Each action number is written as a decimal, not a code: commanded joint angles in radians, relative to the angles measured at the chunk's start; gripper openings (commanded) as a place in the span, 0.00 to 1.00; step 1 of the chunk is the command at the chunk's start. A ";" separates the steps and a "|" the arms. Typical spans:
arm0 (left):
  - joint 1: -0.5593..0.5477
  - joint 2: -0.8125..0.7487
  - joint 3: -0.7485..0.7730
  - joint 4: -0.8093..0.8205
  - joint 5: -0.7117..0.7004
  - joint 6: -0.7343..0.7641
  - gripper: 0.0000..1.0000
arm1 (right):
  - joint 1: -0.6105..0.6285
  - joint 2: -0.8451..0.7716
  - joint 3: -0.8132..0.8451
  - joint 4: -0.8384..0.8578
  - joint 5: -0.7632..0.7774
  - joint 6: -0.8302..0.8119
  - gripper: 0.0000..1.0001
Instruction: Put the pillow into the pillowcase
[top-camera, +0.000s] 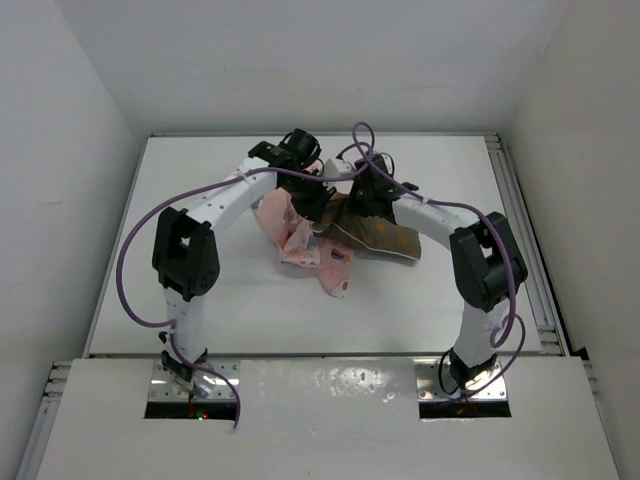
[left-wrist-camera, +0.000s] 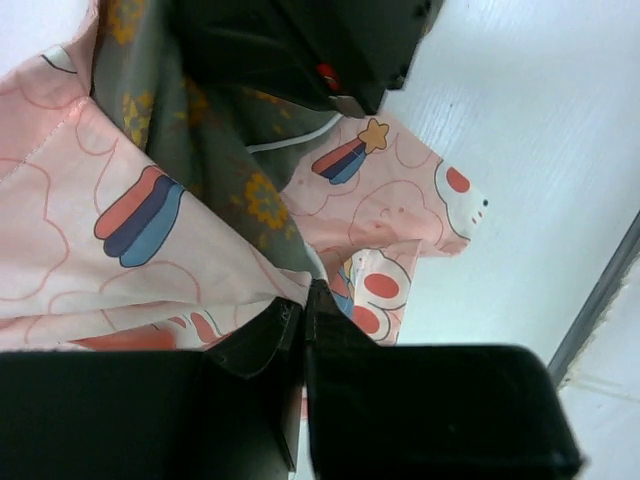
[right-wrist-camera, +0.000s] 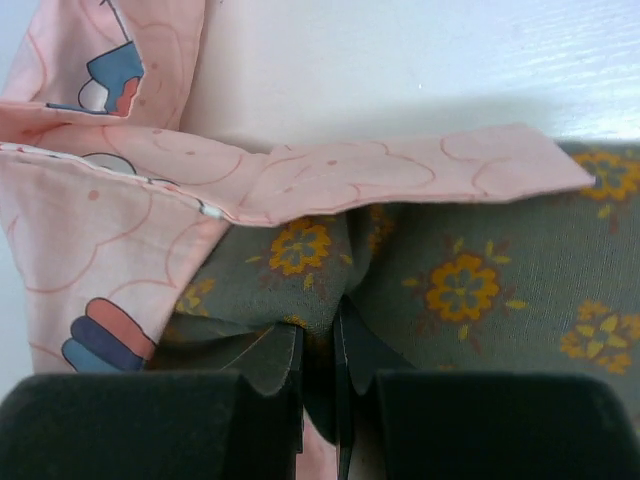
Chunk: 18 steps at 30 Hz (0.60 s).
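The left gripper (left-wrist-camera: 304, 312) has its jaws pressed together on the pillowcase (left-wrist-camera: 80, 220), nipping a thin edge of the pink cloth right at the tips. Around that pinch the pink fabric spreads to both sides, printed with white bunnies and blue-and-orange striped figures. A fold of olive cloth runs down between the pink layers to just above the fingertips.

The right gripper (right-wrist-camera: 320, 345) is closed on the pillow (right-wrist-camera: 470, 290). Its jaws pinch a gathered tuck of the olive fabric, which is dotted with yellow-orange flowers. A flat flap of the pillowcase lies across the pillow just beyond that pinch, and more pink cloth bunches to the left in the right wrist view. The rest of the pillow seen there is uncovered.

From above, the two grippers meet close together over the middle of the worktop (top-camera: 400, 310), slightly nearer its far edge. The pillow lies beneath the right gripper and stretches toward the right edge, with white piping showing along its near side. The pillowcase is crumpled beneath the left gripper, touching the pillow's left end, and trails toward the near edge. How far the pillow's end sits inside the sleeve cannot be told.
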 joint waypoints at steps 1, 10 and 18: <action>-0.007 0.002 0.019 0.161 0.081 -0.117 0.02 | 0.052 -0.063 -0.069 0.147 0.014 0.052 0.00; 0.001 0.096 0.059 0.224 -0.048 -0.261 0.12 | 0.087 -0.134 -0.132 0.142 -0.091 -0.085 0.28; 0.030 0.099 0.007 0.237 -0.160 -0.281 0.12 | -0.079 -0.368 -0.249 -0.056 0.121 -0.210 0.95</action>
